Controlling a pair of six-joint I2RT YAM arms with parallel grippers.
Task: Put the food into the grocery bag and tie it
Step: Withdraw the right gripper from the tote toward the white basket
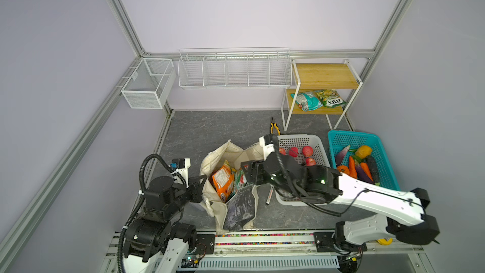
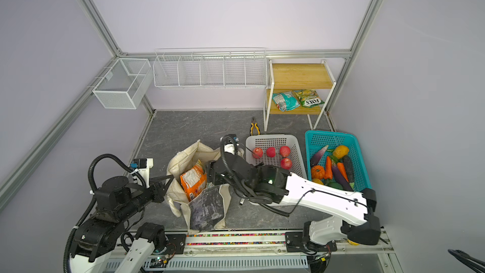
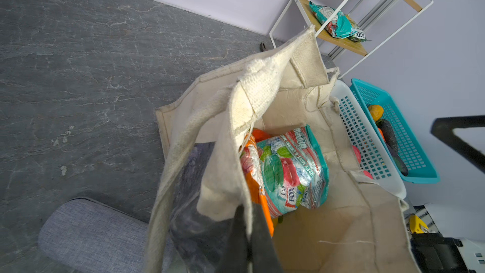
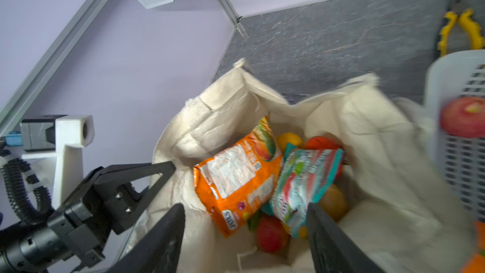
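Grocery bag (image 1: 232, 152): standing open-mouthed on the dark table (image 1: 210, 127), between the two arms.
Contents: orange FOX'S packet (image 4: 236, 179) and teal packet (image 4: 304, 182) lying on toy fruit (image 4: 270, 232) inside the bag.
Left gripper (image 4: 164, 172): fingers together, pinching the bag's rim on its left side and holding the mouth open.
Right gripper (image 4: 245, 207): hovering over the bag's mouth, fingers standing wide apart with nothing between them; the teal packet is lying just beneath.
Step in hand: judged to be loading, with a packet going in; tying is not yet begun.
Outside the bag: white basket (image 1: 299, 140) holding red fruit (image 1: 307, 151), just right of the bag; teal basket (image 1: 341, 137) farther right; spare packets (image 1: 329, 98) lying on the shelf (image 1: 325, 76), behind and right of the bag.
Next move: calling for the right arm lifting clear without snagging the rim, then fetching remaining food or gathering the strap handles (image 3: 173, 158) for the knot.
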